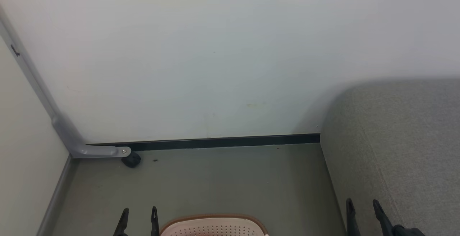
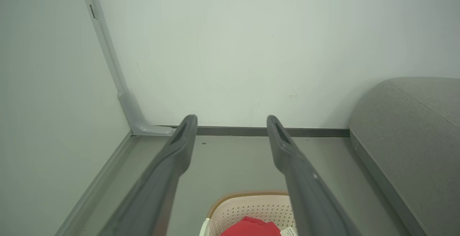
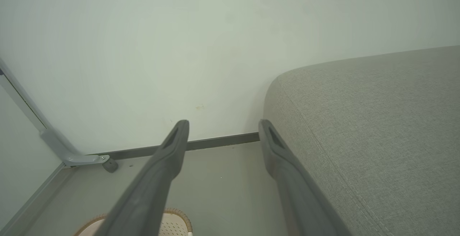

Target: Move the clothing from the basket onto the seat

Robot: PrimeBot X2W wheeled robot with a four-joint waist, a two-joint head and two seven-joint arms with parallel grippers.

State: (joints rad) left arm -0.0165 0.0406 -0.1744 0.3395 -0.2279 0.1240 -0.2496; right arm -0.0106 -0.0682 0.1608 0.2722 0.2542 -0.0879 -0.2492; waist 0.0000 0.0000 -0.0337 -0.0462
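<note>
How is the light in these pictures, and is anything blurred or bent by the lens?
Head view: soft, even light, no glare; a faint shadow on the wall beside the seat. Left wrist view: the left pincer blurs toward the bottom edge; the grey post looks slightly bowed. Right wrist view: the seat weave is sharp, the right pincer soft near the camera.

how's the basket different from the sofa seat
The basket is cream plastic with small holes and a brown rim; the seat is grey woven fabric. The basket is far smaller than the seat. The basket holds red clothing; the seat's visible part is bare. Both have rounded edges.
</note>
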